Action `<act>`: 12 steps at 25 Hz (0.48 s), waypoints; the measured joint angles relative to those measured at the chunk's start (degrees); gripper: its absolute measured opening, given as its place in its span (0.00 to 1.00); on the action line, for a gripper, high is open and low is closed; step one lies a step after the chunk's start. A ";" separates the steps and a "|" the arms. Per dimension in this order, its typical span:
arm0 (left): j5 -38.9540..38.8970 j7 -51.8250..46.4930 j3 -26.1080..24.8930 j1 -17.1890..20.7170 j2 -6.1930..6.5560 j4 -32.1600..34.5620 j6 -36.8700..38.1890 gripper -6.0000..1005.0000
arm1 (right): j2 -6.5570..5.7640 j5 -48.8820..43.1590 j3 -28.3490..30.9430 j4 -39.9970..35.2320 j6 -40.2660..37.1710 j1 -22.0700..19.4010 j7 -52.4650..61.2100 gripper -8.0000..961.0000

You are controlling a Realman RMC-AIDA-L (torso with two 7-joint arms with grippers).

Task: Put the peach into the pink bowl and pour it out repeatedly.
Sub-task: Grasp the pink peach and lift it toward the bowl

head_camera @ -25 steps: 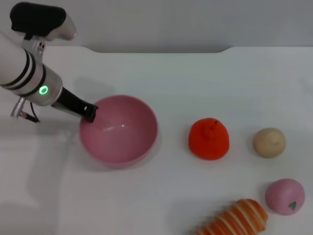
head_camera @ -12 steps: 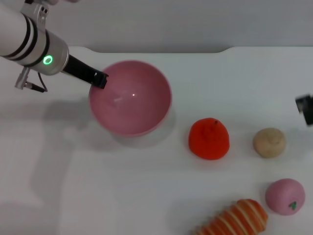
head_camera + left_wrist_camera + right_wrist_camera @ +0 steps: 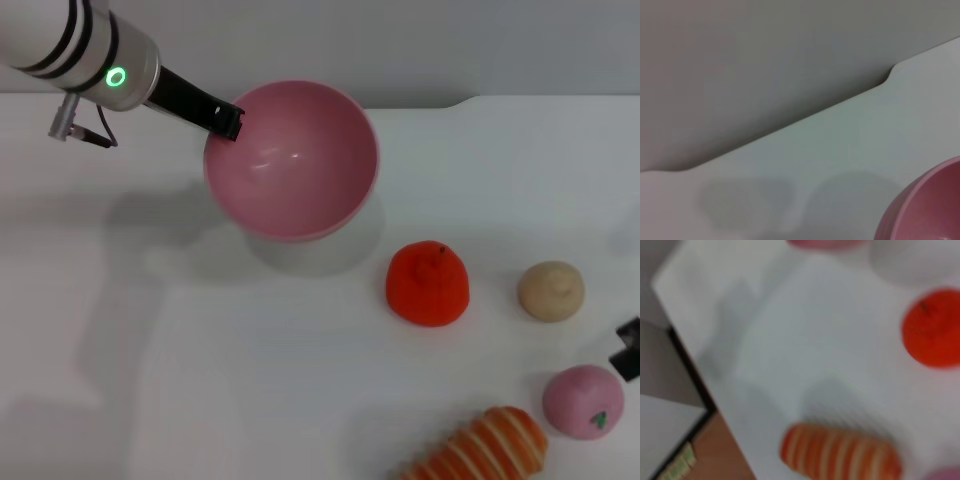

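The pink bowl (image 3: pixel 295 165) is empty and held up above the table at the back left, tilted, with its shadow on the table below. My left gripper (image 3: pixel 228 120) is shut on its left rim. A piece of the bowl's rim shows in the left wrist view (image 3: pixel 930 205). The peach (image 3: pixel 583 400) lies on the table at the front right, with its green leaf mark facing up. Only a dark tip of my right gripper (image 3: pixel 627 352) shows at the right edge, just above and beside the peach.
An orange-red fruit (image 3: pixel 428 283) lies in the middle and a beige ball (image 3: pixel 550 290) to its right. A striped orange bread roll (image 3: pixel 480 450) lies at the front, next to the peach. The table's back edge has a notch (image 3: pixel 465 100).
My left gripper has lifted the pink bowl off the table and carried it back and to the right. My right gripper has come into view and moved down the right edge toward the peach.
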 joint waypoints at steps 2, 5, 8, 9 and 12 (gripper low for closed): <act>-0.01 0.03 0.01 -0.27 0.00 0.01 -0.04 0.05 | 1.36 -4.27 -0.22 -1.03 0.74 -0.17 -0.09 0.68; -0.02 0.14 0.34 -0.32 -0.11 0.01 0.02 0.05 | 2.78 -7.13 -1.16 -1.95 2.75 -0.92 -0.45 0.68; -0.30 0.17 0.52 -0.34 -0.18 0.02 0.08 0.05 | 3.50 -7.55 -3.39 -1.96 5.55 -2.08 -0.44 0.68; -0.50 0.17 0.53 -0.34 -0.18 0.04 0.03 0.05 | 3.87 -7.84 -4.12 -1.82 6.41 -2.38 -0.43 0.68; -1.31 0.25 0.55 -0.30 -0.17 0.09 -0.02 0.05 | 5.22 -9.82 -5.53 -1.58 8.91 -2.83 -0.54 0.68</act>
